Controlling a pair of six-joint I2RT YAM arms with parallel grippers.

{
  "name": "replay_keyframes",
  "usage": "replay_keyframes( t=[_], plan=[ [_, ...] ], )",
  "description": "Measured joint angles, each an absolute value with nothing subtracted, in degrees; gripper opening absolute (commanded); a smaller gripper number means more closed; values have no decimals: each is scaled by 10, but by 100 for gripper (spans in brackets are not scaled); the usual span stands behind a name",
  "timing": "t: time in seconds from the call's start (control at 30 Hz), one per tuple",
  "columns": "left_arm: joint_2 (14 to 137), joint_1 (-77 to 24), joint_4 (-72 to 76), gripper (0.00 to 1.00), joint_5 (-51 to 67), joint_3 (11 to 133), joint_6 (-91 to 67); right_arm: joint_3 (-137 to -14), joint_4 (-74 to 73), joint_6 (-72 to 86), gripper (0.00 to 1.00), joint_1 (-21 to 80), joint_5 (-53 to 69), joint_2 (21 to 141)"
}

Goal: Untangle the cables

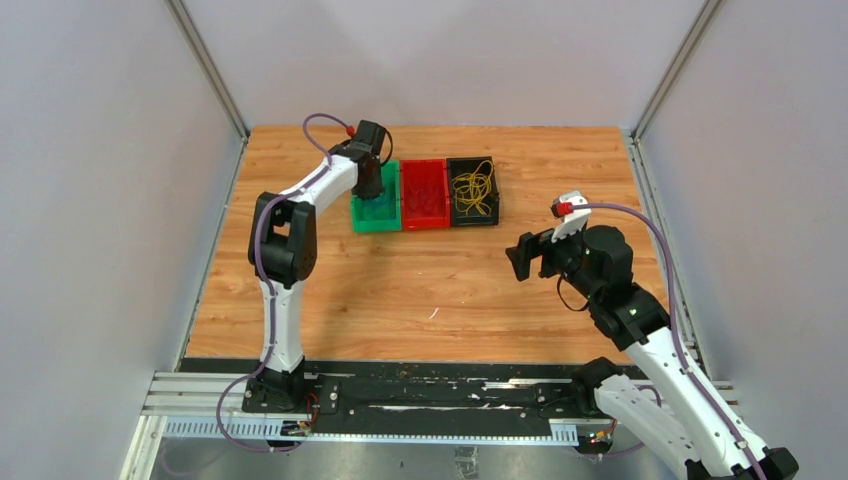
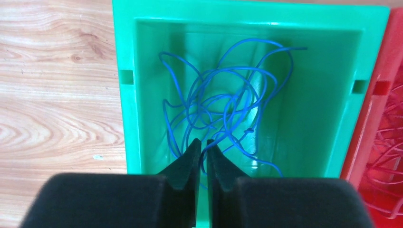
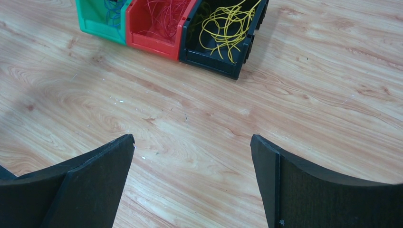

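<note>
The blue cables lie in a loose tangle inside the green bin. My left gripper reaches down into that bin, and its jaws are shut on a strand of the blue cable at the near side of the tangle. In the top view the left gripper hangs over the green bin. Red cables fill the red bin, and yellow cables fill the black bin. My right gripper is open and empty above bare table, right of the bins.
The three bins stand side by side at the back middle of the wooden table. Grey walls close in the left, right and back sides. A black rail with the arm bases runs along the near edge.
</note>
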State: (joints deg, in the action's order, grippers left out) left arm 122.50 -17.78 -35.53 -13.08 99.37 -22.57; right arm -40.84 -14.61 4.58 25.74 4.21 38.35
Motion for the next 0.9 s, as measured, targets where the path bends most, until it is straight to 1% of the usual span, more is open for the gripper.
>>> replay_keyframes(
  t=[0.2, 0.37, 0.43, 0.47, 0.53, 0.57, 0.73, 0.83, 0.9],
  plan=[
    [1223, -178, -359, 37, -124, 1001, -218, -407, -147, 46, 98, 257, 42, 380],
    [1196, -178, -366, 49, -118, 1002, -212, -405, -147, 46, 99, 257, 38, 375],
    [1169, -178, -367, 61, -114, 1002, -209, -405, -148, 46, 99, 257, 38, 374],
    [1151, -178, -367, 70, -109, 1002, -208, -405, -148, 46, 98, 257, 38, 374],
    [1112, -178, -367, 95, -101, 1002, -204, -405, -148, 46, 99, 257, 36, 375],
    [1087, -178, -366, 99, -96, 1001, -204, -405, -148, 46, 98, 257, 35, 375],
    [940, -181, -355, 100, -91, 961, -204, -405, -149, 57, 98, 257, 13, 374],
    [824, -191, -345, 100, -113, 890, -206, -402, -152, 75, 98, 257, -28, 375],
    [734, -199, -330, 100, -130, 810, -215, -399, -159, 83, 98, 257, -52, 375]
  ],
)
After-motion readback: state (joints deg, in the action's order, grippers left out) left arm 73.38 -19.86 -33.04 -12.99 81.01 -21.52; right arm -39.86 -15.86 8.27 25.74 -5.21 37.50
